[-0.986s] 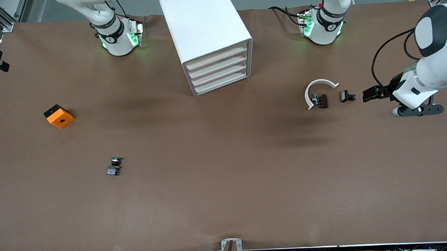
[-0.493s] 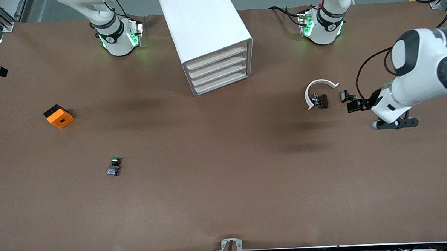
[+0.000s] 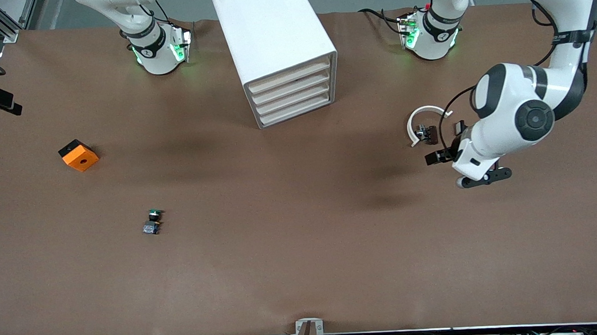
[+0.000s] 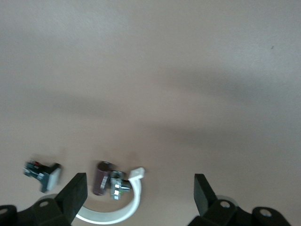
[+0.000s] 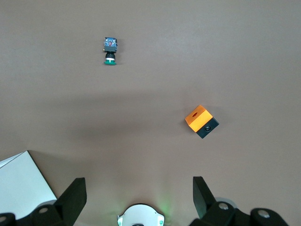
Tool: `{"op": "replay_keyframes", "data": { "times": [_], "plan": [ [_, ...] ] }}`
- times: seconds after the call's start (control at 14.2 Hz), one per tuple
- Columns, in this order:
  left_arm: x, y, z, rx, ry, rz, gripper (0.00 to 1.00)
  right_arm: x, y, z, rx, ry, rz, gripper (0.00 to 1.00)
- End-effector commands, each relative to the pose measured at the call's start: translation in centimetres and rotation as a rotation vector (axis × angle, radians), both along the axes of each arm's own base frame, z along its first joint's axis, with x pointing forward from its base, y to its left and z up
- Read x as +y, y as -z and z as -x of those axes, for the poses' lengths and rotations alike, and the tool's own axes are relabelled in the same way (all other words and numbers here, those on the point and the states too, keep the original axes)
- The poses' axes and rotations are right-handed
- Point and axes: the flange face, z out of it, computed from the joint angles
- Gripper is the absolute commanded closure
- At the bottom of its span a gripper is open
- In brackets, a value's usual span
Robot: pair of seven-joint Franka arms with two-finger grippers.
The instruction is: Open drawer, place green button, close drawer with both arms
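While all four drawers (image 3: 292,96) of the white cabinet (image 3: 272,37) sit shut, the button (image 3: 152,221) lies on the brown counter (image 3: 302,248) toward the right arm's end, nearer the front camera than the orange block (image 3: 78,155) and well apart from it. Its green cap points toward the arms' bases. The left pincer (image 4: 136,190) hangs over the counter toward the left arm's end, its fingers (image 4: 75,190) spread wide with nothing between them, well above a white plastic arc (image 3: 425,119) with a dark brown clip (image 3: 430,134) and a small black part (image 3: 459,127) beside it. The right pincer (image 5: 136,190) is up over the counter near its own base, also wide open and empty; in its wrist view the button, the orange block and a corner of the cabinet show below it.
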Motion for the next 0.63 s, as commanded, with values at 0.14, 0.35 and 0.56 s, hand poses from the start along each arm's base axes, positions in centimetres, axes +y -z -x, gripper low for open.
{"op": "replay_keyframes", "data": {
  "times": [0.14, 0.35, 0.56],
  "plan": [
    [-6.1, 0.4, -1.5, 0.045, -0.220, -0.051, 0.00, -0.5, 1.9, -1.6, 0.039, -0.026, -0.001, 0.00],
    [-9.1, -0.3, -2.8, 0.114, -0.348, -0.093, 0.00, -0.6, 2.7, -2.0, 0.045, -0.041, 0.000, 0.00],
    [-12.0, -0.4, -3.3, 0.162, -0.464, -0.124, 0.00, -1.2, 7.1, -4.1, 0.121, -0.036, -0.004, 0.00]
  ]
}}
